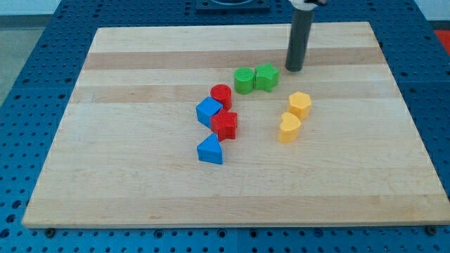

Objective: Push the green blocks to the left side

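Note:
Two green blocks sit touching near the board's upper middle: a green cylinder on the left and a green star-like block on the right. My tip rests on the board just right of the green star-like block, a small gap apart. The dark rod rises from it to the view's top.
A red cylinder, a blue cube-like block, a red star-like block and a blue triangular block cluster left of centre. A yellow hexagonal block and a yellow heart block lie to the right. The wooden board lies on a blue pegboard table.

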Motion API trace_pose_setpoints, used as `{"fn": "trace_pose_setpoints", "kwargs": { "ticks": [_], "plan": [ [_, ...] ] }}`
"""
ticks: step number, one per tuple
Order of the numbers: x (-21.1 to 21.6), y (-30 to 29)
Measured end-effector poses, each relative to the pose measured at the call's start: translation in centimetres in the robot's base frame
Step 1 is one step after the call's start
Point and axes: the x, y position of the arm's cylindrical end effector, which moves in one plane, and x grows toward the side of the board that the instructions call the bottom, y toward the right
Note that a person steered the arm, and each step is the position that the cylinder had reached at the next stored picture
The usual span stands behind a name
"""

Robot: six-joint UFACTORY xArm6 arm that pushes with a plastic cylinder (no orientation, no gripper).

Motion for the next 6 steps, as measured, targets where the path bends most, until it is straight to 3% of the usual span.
{"fn": "trace_pose_setpoints", "kwargs": {
  "ticks": [1,6],
  "plan": [
    [2.2,-1.4],
    [1.6,-15.6]
  ]
}}
